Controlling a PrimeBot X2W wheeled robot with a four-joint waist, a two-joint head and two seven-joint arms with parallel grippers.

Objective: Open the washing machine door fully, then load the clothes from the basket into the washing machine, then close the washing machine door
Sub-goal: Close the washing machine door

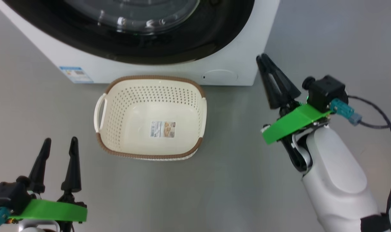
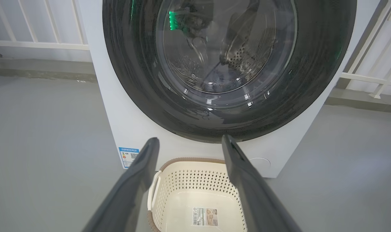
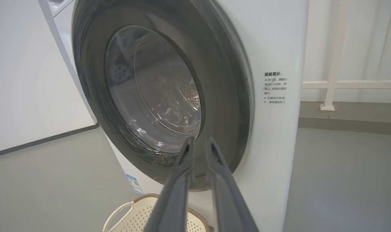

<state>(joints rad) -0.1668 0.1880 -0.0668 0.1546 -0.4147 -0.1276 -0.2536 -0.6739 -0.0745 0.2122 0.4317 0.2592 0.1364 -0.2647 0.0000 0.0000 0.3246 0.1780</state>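
The door point(image 1: 221, 29) is shut, basket point(image 1: 153, 78) sitting before the washer point(image 1: 237, 61).
And the left gripper point(image 1: 61, 140) is spread wide; right gripper point(image 1: 262, 58) pressed together, gripping nothing.

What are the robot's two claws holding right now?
Nothing. The left gripper, with two long dark fingers, stands open and empty; the right gripper is shut with nothing caught in it.

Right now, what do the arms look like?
The left claw and right claw each have two long tapered black fingers on a green bracket, with a black camera block and teal connector. A dark cable leaves the right one. Its forearm is white.
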